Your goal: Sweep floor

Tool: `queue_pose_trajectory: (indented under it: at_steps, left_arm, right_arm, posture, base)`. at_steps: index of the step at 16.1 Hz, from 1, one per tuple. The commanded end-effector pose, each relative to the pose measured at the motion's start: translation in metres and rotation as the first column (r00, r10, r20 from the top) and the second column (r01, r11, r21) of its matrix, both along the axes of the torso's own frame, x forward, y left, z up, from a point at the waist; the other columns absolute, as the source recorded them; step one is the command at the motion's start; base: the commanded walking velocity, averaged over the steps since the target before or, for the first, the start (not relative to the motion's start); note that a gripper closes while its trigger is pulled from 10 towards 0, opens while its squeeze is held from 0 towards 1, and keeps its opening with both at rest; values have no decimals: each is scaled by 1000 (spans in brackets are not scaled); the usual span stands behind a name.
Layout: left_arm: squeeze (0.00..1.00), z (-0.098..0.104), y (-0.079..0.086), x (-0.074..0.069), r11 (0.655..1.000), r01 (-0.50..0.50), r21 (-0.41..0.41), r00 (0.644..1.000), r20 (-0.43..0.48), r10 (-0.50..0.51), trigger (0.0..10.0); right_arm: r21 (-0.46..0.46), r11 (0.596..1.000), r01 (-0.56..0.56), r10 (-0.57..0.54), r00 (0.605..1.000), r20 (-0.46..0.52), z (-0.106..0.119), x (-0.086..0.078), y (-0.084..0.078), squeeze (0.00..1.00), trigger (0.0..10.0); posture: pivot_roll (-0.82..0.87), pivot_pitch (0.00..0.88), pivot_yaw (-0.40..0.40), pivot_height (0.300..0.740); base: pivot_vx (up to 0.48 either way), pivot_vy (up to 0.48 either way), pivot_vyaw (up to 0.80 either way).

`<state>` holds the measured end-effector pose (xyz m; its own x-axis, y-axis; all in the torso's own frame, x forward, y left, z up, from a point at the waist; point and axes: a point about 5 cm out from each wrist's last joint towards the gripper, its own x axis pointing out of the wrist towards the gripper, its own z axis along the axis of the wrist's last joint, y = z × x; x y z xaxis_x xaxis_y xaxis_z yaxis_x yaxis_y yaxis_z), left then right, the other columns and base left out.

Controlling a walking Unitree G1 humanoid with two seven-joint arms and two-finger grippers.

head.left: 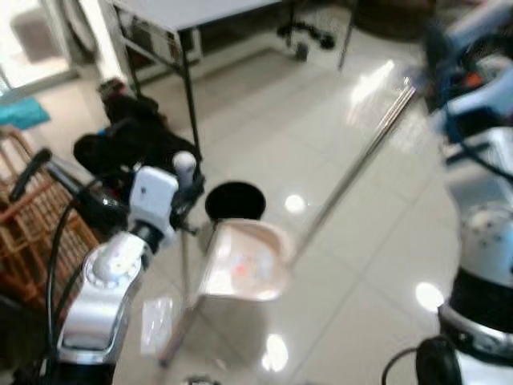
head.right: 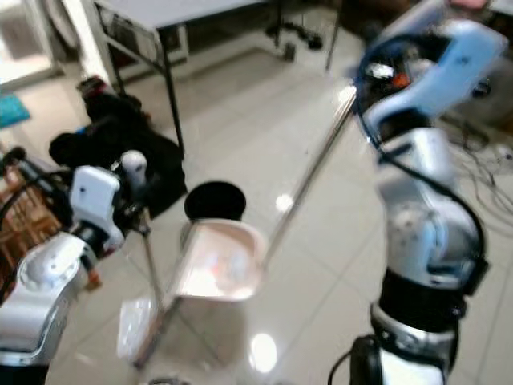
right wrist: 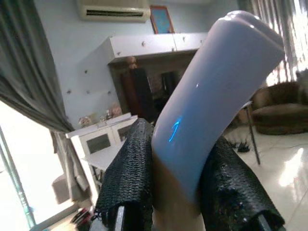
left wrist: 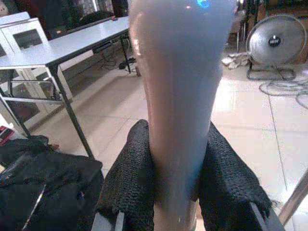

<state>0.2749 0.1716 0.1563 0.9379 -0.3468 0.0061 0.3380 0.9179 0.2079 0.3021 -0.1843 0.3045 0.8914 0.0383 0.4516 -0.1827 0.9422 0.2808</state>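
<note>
The left claw (left wrist: 175,192) is clamped on a pale handle (left wrist: 180,96), its two black fingers (left wrist: 130,187) pressed against either side of it. From the head views this handle is the upright stick (head.left: 183,233) of a broom beside a pink dustpan (head.left: 244,261), which stands on the shiny tiled floor (head.left: 353,265) in the near middle of the scene. The stick's white rounded top (head.left: 184,163) shows just above the left arm (head.left: 108,289). Faint specks of debris lie in the pan's scoop.

The right claw (right wrist: 175,192) is closed around a second pale, curved handle (right wrist: 211,91), again with a black finger (right wrist: 127,183) on each side. The right eye view shows the right arm (head.right: 425,208) raised high on the right, and the dustpan's long metal pole (head.right: 309,180) slanting from it down towards the pan's right edge. The broom's head shows at the pan's left, but I cannot tell whether it touches the floor.

Just beyond the dustpan stands a round black bin (head.left: 234,200). A black bag (head.left: 132,144) lies on the floor to the far left, beside the leg of a grey counter (head.left: 188,12). A wicker rack (head.left: 32,216) stands at the left edge. A crumpled clear wrapper (head.left: 156,321) lies on the floor near the left arm.

The left wrist view adds a floor fan (left wrist: 274,45) and cables past the counter. The right wrist view looks upward to an air conditioner (right wrist: 113,9), a framed picture (right wrist: 161,19) and a curtain (right wrist: 29,62).
</note>
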Motion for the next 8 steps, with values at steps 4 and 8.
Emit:
queue_pose_trajectory:
  at_steps: [4, 8]
  left_arm:
    - [0, 7, 4, 1, 1000, -21, 13, 999, 32, 21, 10000]
    - [0, 6, 4, 1, 1000, -21, 13, 999, 28, 21, 10000]
  right_arm:
    - [5, 1000, -30, 30, 997, 76, 14, -3, 8, 0, 10000]
    - [-23, 999, -23, 24, 998, 65, 13, -2, 10, 0, 10000]
  posture:
    - [31, 69, -43, 740]
    - [34, 69, -41, 740]
  base:
    - [313, 0, 0]
    - [329, 0, 0]
